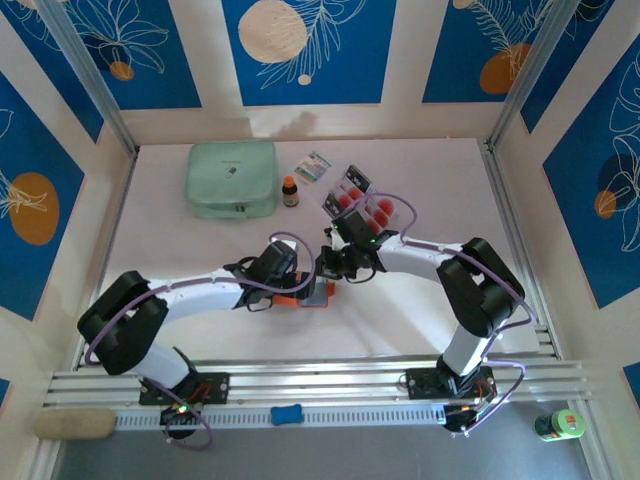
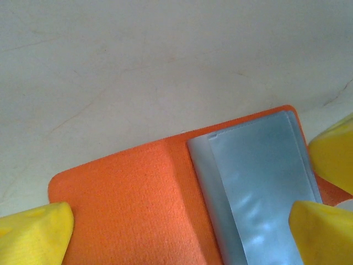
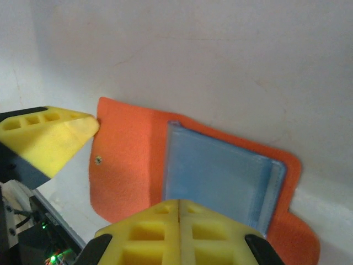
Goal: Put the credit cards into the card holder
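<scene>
card holder (image 1: 312, 296): spread open flat on counter (image 1: 440, 190), front centre, long axis left-right, clear pockets on its right half | credit cards (image 1: 358, 198): fanned farther back | left end effector (image 2: 179, 234): fingers wide apart, straddling holder, gripping nothing | right end effector (image 3: 179, 221): fingers together, empty, over pockets

- A robotics lab test cell is indicated, rather than a home or a shop.
- A left arm (image 1: 200, 294) and a right arm (image 1: 420, 256) are bolted to aluminium rails (image 1: 320, 380) at the near edge of a white tabletop (image 1: 440, 180).
- The tabletop is enclosed by aluminium posts (image 1: 88, 75) and blue patterned wall panels (image 1: 300, 50).
</scene>
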You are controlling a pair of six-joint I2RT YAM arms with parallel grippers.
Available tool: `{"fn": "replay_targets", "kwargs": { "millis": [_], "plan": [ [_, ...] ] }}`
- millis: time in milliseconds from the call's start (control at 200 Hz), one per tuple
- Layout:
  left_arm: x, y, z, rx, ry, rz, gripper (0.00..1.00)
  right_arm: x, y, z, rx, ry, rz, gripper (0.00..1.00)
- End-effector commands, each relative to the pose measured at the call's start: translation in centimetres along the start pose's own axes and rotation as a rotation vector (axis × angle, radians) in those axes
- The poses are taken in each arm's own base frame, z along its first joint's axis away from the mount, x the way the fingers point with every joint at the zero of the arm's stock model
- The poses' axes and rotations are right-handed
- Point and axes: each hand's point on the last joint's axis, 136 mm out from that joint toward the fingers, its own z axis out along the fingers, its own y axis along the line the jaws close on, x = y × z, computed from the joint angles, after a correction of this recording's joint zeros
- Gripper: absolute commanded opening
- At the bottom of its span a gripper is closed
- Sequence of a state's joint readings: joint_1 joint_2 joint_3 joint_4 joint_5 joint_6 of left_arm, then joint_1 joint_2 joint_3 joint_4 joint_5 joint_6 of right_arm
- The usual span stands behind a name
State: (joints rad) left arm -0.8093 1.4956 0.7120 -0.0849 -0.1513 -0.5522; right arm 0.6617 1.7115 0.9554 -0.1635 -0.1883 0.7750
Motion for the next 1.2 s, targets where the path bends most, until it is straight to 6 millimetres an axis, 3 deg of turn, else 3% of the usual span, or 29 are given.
{"fn": "replay_targets", "kwargs": {
  "millis": [0, 515, 880, 1195],
  "plan": [
    [0.2, -0.2, 0.2, 0.003, -0.004, -0.004, 1.00, 0.1, -1.1, 0.7, 0.035, -0.002, 0.013, 0.00],
    [1.1, 0.0, 1.0, -0.018, 0.031, 0.037, 1.00, 0.5, -4.6, 1.6, 0.099, 0.020, 0.041, 0.00],
    [1.3, -0.2, 1.2, -0.026, 0.038, 0.053, 1.00, 0.7, -4.4, 2.0, 0.086, 0.042, 0.019, 0.00],
    [1.2, -0.3, 1.1, -0.028, 0.037, 0.060, 1.00, -0.8, -3.6, -0.7, 0.091, -0.025, -0.010, 0.00]
  ]
}}
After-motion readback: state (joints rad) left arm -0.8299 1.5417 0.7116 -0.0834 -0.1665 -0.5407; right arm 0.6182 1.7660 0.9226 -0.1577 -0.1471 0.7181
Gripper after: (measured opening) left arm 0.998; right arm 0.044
